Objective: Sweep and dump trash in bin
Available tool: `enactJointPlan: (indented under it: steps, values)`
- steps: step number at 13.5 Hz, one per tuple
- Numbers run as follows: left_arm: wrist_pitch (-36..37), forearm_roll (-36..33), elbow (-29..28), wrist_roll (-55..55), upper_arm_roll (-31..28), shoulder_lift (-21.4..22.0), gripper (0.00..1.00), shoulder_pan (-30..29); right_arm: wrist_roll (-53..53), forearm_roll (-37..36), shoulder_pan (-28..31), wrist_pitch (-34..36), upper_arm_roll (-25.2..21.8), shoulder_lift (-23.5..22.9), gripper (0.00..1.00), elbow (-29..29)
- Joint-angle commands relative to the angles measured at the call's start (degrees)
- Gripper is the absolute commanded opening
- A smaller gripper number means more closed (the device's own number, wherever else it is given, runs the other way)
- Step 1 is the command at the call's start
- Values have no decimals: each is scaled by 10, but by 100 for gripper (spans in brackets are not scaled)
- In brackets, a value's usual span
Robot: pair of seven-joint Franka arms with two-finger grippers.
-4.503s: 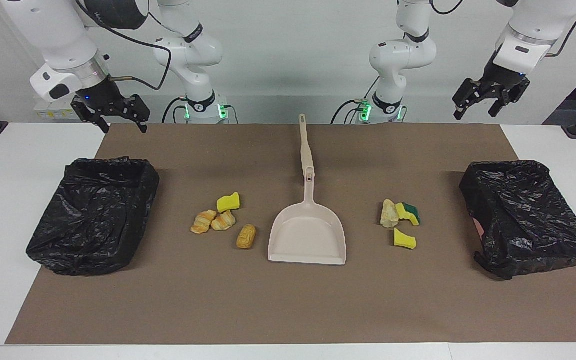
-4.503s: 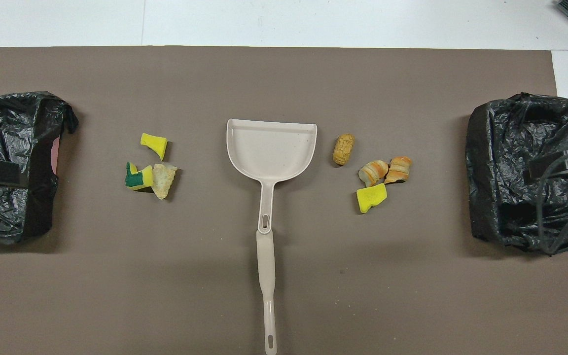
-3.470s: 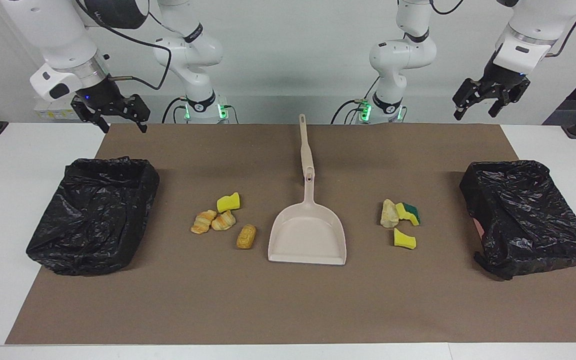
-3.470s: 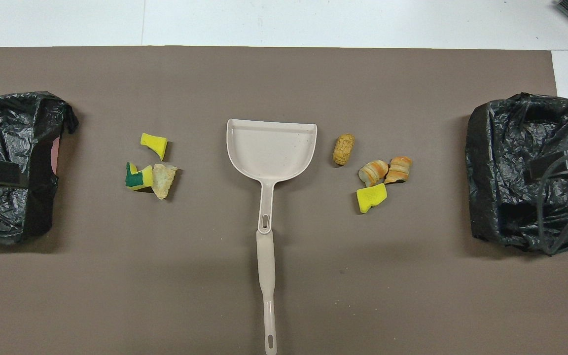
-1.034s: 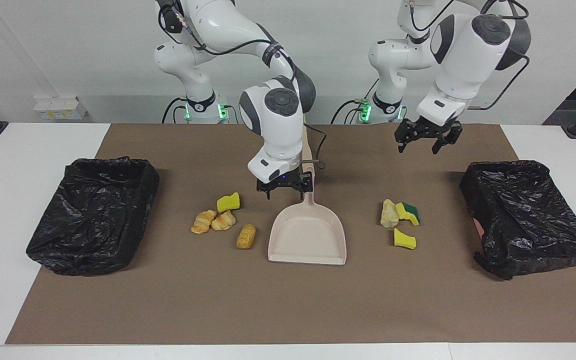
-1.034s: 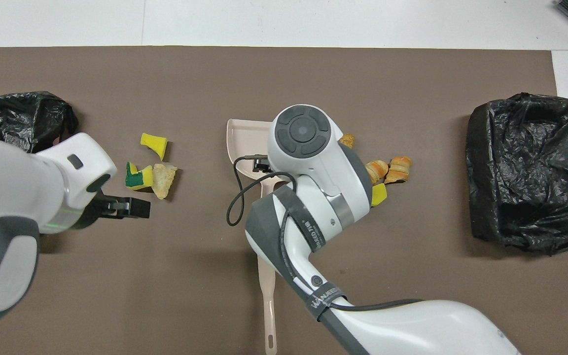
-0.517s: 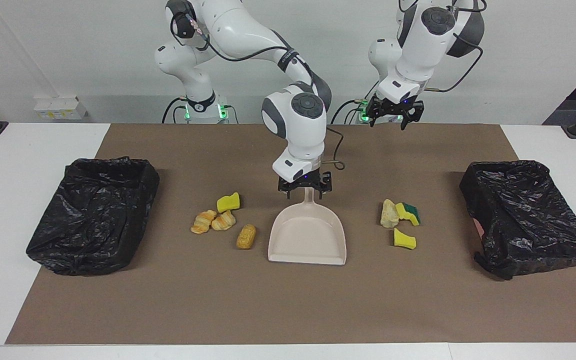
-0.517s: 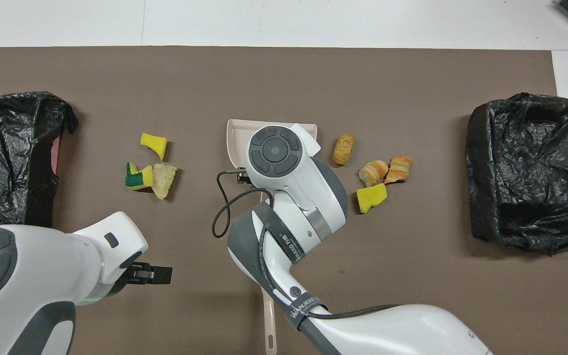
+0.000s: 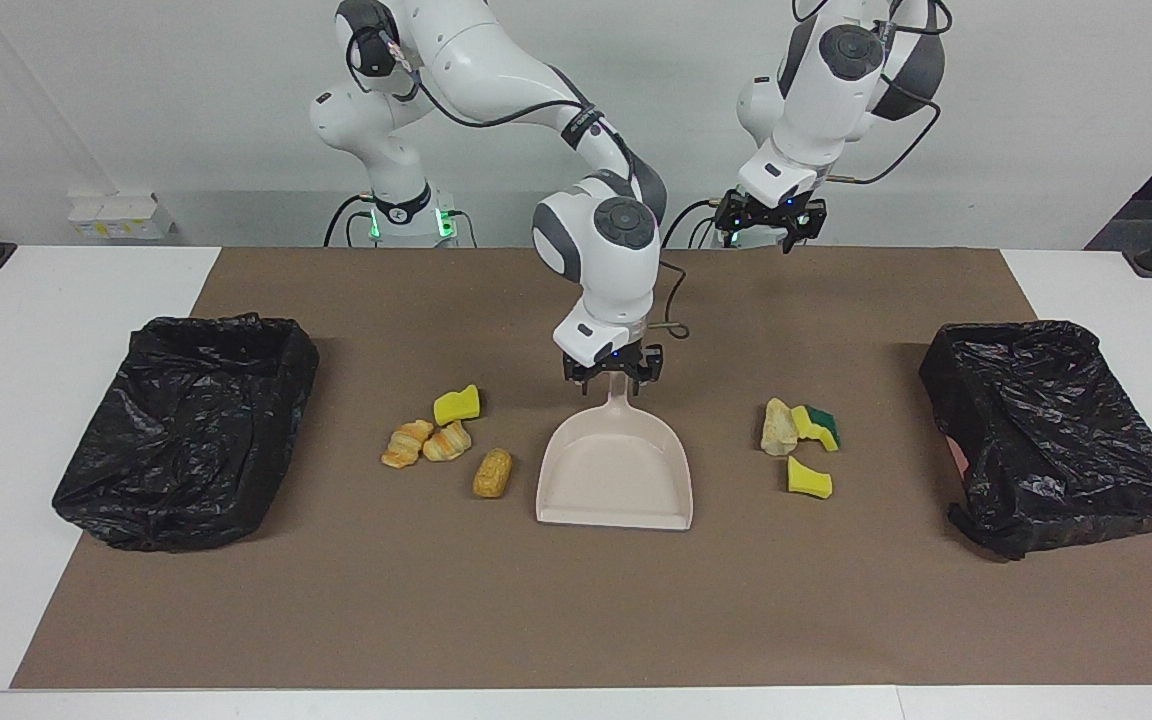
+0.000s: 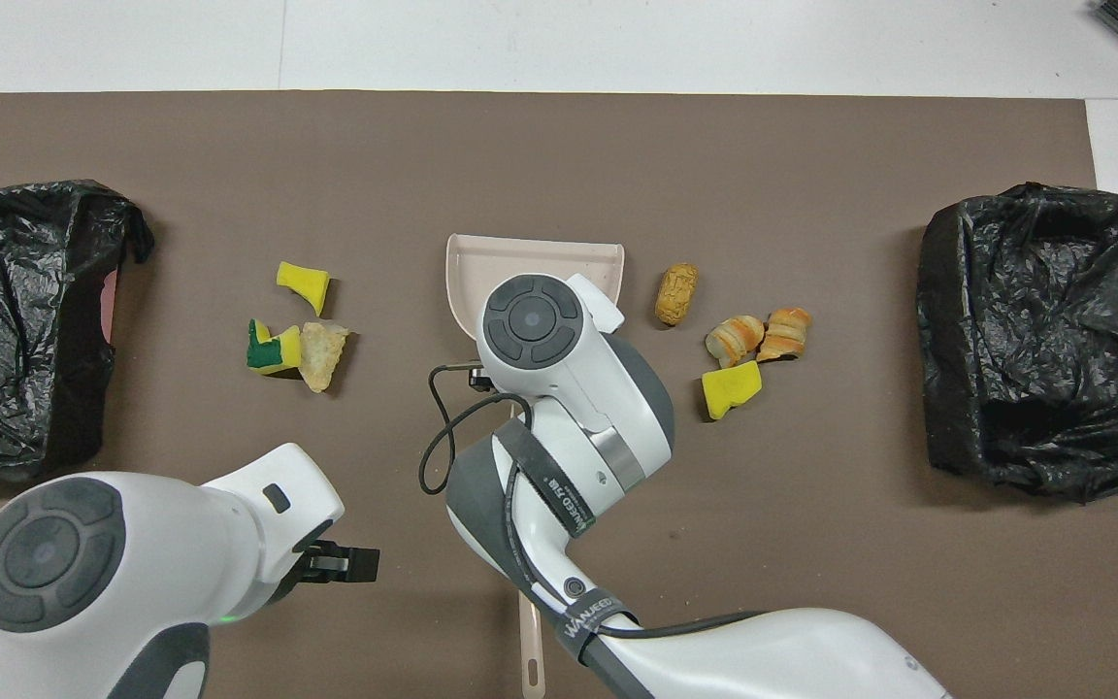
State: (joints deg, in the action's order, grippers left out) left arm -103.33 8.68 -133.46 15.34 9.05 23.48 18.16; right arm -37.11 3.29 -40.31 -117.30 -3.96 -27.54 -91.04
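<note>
Since a second ago, my right gripper (image 9: pixel 613 377) shifts onto the dustpan (image 9: pixel 616 470) handle, jaws narrowing; left gripper (image 9: pixel 769 228) moves inward, wide. Next: clamp, lift.

Beige dustpan (image 9: pixel 616 470); brown mat (image 9: pixel 576 610); black bin bags (image 9: pixel 186 430); yellow sponge chunks (image 9: pixel 809 478), one green-backed (image 9: pixel 820 424); golden-brown pastries (image 9: pixel 492 472).

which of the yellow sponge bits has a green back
The sponge chunk touching the pale beige lump toward the left arm's end; its green layer shows. The other two are plain yellow.
</note>
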Motion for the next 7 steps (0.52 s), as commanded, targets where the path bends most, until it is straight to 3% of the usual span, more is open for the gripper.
enactJointPlan:
  steps: [1,2,3,5,6,7]
  values:
    - [-24,9,-25,16,-11,12,100,21,-10,8,1,-1,10,26,75,-32]
    - [-28,13,-25,21,-11,11,100,22,-9,8,1,1,11,27,73,-33]
    - [-31,18,-29,23,-11,10,100,23,-6,8,1,7,12,31,64,-35]
    - [-49,20,-35,24,-11,10,100,36,-1,8,2,11,19,34,29,-41]
    - [-50,20,-35,25,-11,10,100,36,12,8,1,12,22,37,0,-44]
    - [-43,20,-35,25,-11,10,100,36,38,8,1,19,23,38,0,-44]
